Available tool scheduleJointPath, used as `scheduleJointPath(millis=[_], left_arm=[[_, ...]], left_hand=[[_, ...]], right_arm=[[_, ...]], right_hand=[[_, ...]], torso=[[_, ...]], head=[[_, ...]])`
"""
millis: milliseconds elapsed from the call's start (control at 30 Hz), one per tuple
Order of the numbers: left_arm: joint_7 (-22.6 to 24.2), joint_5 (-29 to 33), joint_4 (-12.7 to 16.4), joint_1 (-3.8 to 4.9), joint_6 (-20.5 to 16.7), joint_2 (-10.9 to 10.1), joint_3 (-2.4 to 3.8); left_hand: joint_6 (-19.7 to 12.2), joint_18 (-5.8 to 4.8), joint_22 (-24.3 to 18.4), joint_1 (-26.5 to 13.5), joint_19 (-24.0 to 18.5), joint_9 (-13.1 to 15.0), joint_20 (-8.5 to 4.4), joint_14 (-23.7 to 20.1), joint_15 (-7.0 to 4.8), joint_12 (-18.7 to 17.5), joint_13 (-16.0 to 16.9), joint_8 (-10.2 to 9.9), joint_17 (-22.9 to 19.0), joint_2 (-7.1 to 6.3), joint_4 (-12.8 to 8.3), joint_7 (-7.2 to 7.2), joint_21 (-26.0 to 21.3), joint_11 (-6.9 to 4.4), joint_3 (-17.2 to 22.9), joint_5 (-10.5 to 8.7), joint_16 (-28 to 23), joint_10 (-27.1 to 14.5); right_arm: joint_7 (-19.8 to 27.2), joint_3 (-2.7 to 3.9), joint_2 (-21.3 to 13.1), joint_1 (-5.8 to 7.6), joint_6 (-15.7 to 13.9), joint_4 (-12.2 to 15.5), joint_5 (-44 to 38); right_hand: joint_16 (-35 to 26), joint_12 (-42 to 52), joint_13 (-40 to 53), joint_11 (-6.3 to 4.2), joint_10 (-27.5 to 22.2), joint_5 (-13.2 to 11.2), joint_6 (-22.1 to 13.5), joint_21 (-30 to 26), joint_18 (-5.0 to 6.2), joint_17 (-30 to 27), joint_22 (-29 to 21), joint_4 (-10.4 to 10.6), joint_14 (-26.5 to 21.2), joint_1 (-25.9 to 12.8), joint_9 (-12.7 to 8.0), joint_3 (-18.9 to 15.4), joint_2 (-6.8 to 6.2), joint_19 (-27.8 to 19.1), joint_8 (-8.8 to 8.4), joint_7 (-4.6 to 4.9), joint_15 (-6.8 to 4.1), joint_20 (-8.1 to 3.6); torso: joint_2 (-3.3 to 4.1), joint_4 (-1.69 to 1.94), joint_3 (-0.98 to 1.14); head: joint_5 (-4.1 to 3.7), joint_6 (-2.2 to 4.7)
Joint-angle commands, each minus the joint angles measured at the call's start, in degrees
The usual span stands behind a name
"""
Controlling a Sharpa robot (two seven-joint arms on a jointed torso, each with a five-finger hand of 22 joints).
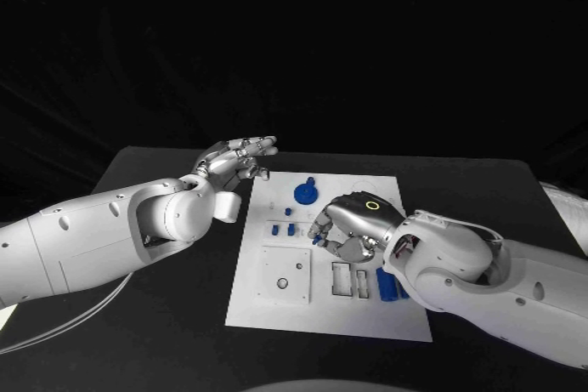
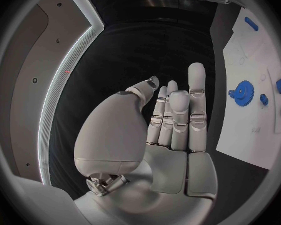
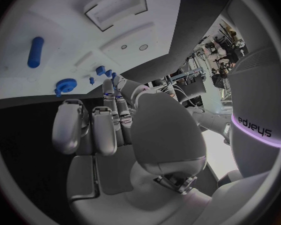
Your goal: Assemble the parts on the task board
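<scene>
Lying centre-frame in head view on black table (image 1: 147, 167): white task board (image 1: 380, 324), long side running top to bottom. Blue gear (image 1: 304, 193) w/ a small blue knob just beside it sits near board's top, also seen at right in left wrist view (image 2: 243, 92) and at left in right wrist view (image 3: 65, 86). Small blue pegs (image 1: 283, 230) in a row below gear, left-centre of board. Blue cylinder (image 1: 387, 285) lying lower right on board, next to right forearm; a different blue piece upper left in right wrist view (image 3: 35, 52). Raised white block w/ holes (image 1: 283, 275) lower left of board, two narrow slotted inserts (image 1: 342, 279) beside it.

Left hand (image 1: 233, 160) above table just off board's top-left corner, fingers straight and held side by side, thumb a bit apart, holding nothing, touching nothing; left wrist view (image 2: 168, 120) confirms.

Right hand (image 1: 348, 224) over board's middle, fingers curled down toward surface near pegs. Pinching a small blue peg between fingertips and thumb.
</scene>
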Motion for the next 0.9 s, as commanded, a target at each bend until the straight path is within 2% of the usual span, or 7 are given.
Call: scheduleJointPath(millis=[33,133,167,467,667,900], left_arm=[[0.7,-0.1,0.3,0.03,0.6,0.1,0.03],[0.6,-0.1,0.4,0.04,0.6,0.1,0.04],[0.6,-0.1,0.4,0.04,0.6,0.1,0.04],[0.5,-0.1,0.6,0.05,0.7,0.1,0.04],[0.4,-0.1,0.6,0.05,0.8,0.2,0.04],[0.3,-0.1,0.6,0.04,0.8,0.1,0.04]], left_hand=[[-0.4,0.59,-0.1,-0.5,0.1,-0.1,-0.02,-0.4,0.01,0.2,0.1,0.3,-0.1,0.02,-0.1,0.09,-0.3,-0.02,-0.4,0.2,-0.2,-0.4],[-0.4,0.59,-0.1,-0.5,0.1,-0.1,-0.02,-0.4,0.01,0.2,0.1,0.3,-0.1,0.02,-0.1,0.09,-0.3,-0.02,-0.4,0.2,-0.2,-0.4],[-0.4,0.59,-0.1,-0.5,0.1,-0.1,-0.02,-0.4,0.01,0.2,0.1,0.3,-0.1,0.02,-0.1,0.09,-0.3,-0.02,-0.4,0.2,-0.2,-0.4],[-0.4,0.59,-0.1,-0.5,0.1,-0.1,-0.02,-0.4,0.01,0.2,0.1,0.3,-0.1,0.02,-0.1,0.09,-0.3,-0.02,-0.4,0.2,-0.2,-0.4],[-0.5,0.6,-0.1,-0.4,0.1,0.0,-0.02,-0.4,-0.01,0.3,0.1,0.3,-0.2,0.08,-0.2,0.07,-0.3,-0.04,-0.4,0.23,-0.2,-0.4],[-0.5,0.6,-0.1,-0.4,0.1,0.0,-0.02,-0.4,-0.01,0.3,0.1,0.3,-0.2,0.08,-0.2,0.07,-0.3,-0.04,-0.4,0.23,-0.2,-0.4]], right_arm=[[1.8,-0.18,1.5,-1.08,1.0,-1.6,-0.4],[2.2,-0.34,2.8,-1.8,1.3,-2.9,-0.5],[2.3,-0.39,3.3,-2.02,1.5,-3.3,-0.5],[2.7,-0.61,6.2,-3.49,2.6,-6.4,-0.8],[2.6,-0.74,7.1,-3.86,3.2,-7.5,-1.3],[2.4,-0.78,7.3,-3.96,3.9,-7.8,-1.7]], right_hand=[[0.3,0.2,0.0,-0.2,0.0,0.3,0.2,0.3,0.05,-0.1,0.0,-0.1,2.9,-0.2,0.0,0.3,0.19,0.2,0.13,0.12,-0.34,-0.13],[0.3,0.2,0.0,-0.19,0.0,0.3,0.1,0.3,0.06,-0.1,0.0,-0.2,2.9,-0.2,0.0,0.4,0.19,0.2,0.11,0.13,-0.34,-0.14],[0.3,0.2,0.0,-0.19,0.0,0.3,0.1,0.3,0.06,-0.1,-0.1,-0.2,2.9,-0.2,0.0,0.4,0.19,0.2,0.1,0.13,-0.34,-0.14],[0.3,0.1,0.0,-0.16,0.0,0.3,0.1,0.2,0.07,-0.1,-0.1,-0.2,2.9,-0.2,0.0,0.4,0.18,0.2,0.06,0.17,-0.34,-0.16],[0.3,0.1,0.0,-0.14,0.0,0.3,0.1,0.2,0.08,-0.1,-0.2,-0.2,2.9,-0.2,0.0,0.4,0.19,0.2,0.05,0.19,-0.33,-0.16],[0.3,0.1,-0.1,-0.11,0.0,0.3,0.1,0.2,0.08,-0.1,-0.2,-0.2,2.9,-0.3,0.1,0.4,0.19,0.2,0.03,0.22,-0.32,-0.17]], torso=[[0.06,0.1,-0.01],[0.08,0.21,-0.05],[0.1,0.11,0.0],[0.08,0.11,0.05],[0.03,0.18,0.08],[0.04,-0.07,0.1]], head=[[0.39,-0.39],[0.61,-0.72],[0.75,-0.72],[1.26,-1.15],[1.47,-1.37],[1.67,-1.59]])
